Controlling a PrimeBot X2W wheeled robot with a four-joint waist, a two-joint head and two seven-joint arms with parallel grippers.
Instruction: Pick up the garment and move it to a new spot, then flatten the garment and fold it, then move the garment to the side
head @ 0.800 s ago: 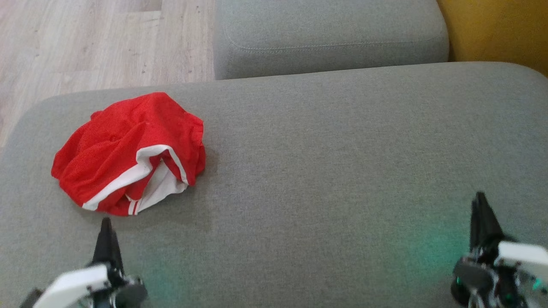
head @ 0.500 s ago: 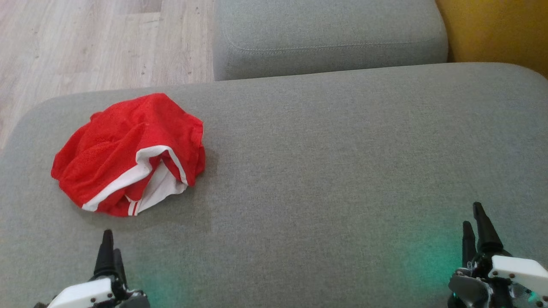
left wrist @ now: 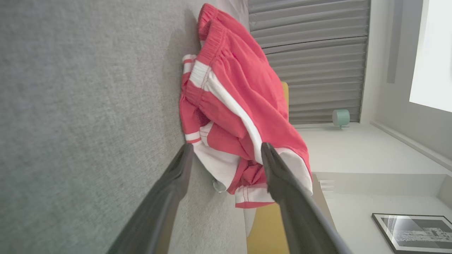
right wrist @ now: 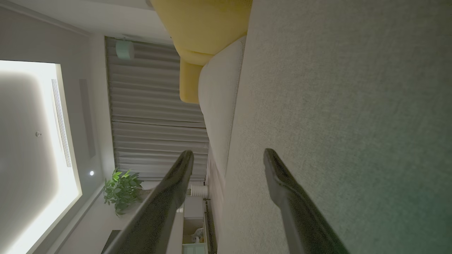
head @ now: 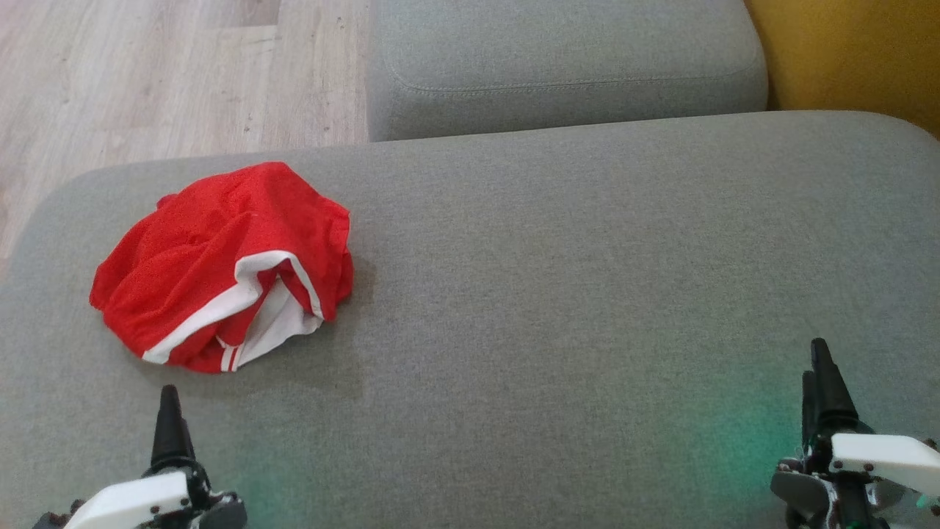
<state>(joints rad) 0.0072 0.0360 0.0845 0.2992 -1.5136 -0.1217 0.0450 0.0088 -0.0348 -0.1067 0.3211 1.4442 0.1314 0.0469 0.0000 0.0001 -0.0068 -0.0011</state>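
Two tools have barely shifted: left tool (head: 170,400) sits slightly lower, right tool (head: 819,360) resettles, both with fingers spread apart and empty. Crumpled red fabric shorts with white stripes (head: 220,264) lie unmoved on grey sofa cushion (head: 551,294), just beyond left tool. Pickup not yet begun.

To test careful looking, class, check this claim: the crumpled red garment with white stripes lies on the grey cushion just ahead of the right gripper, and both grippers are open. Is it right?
Wrong in one respect: the head view shows the red garment lying on the grey cushion just ahead of the left gripper, not the right gripper. Both grippers are open, as claimed.
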